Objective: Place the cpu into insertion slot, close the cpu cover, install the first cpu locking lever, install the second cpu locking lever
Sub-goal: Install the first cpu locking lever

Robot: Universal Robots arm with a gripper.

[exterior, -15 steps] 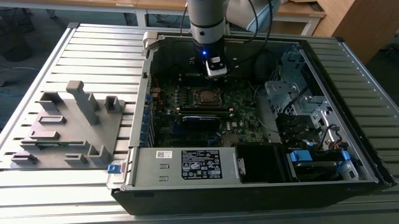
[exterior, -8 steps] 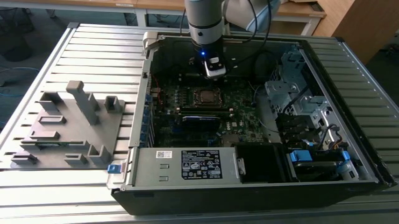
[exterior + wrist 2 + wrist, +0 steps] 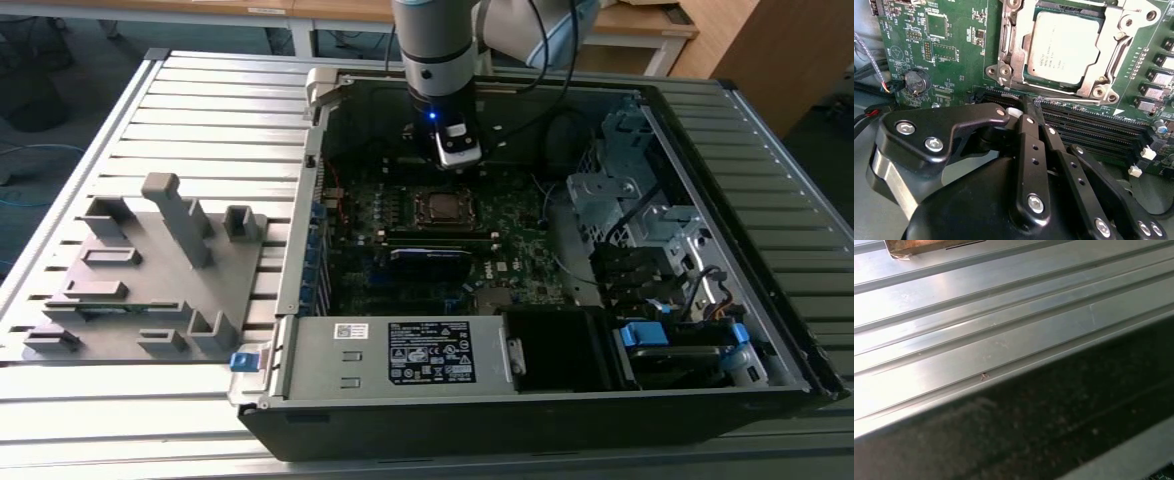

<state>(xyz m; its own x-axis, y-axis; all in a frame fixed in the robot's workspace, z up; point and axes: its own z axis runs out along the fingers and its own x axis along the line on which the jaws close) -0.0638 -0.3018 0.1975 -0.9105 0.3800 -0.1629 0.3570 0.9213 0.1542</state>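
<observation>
The cpu lies flat in the insertion slot on the green motherboard, its silvery top facing up. The silver cpu cover lies down around it as a frame. My gripper hovers just beside the socket, over the black memory slots, with its black fingers pressed together and nothing between them. In the exterior view the gripper hangs inside the open computer case, a little beyond the socket.
The open case has tall metal walls, a drive cage at the exterior view's right and a power supply in front. A grey fixture stands on the ribbed table at the exterior view's left. Cables run near the arm.
</observation>
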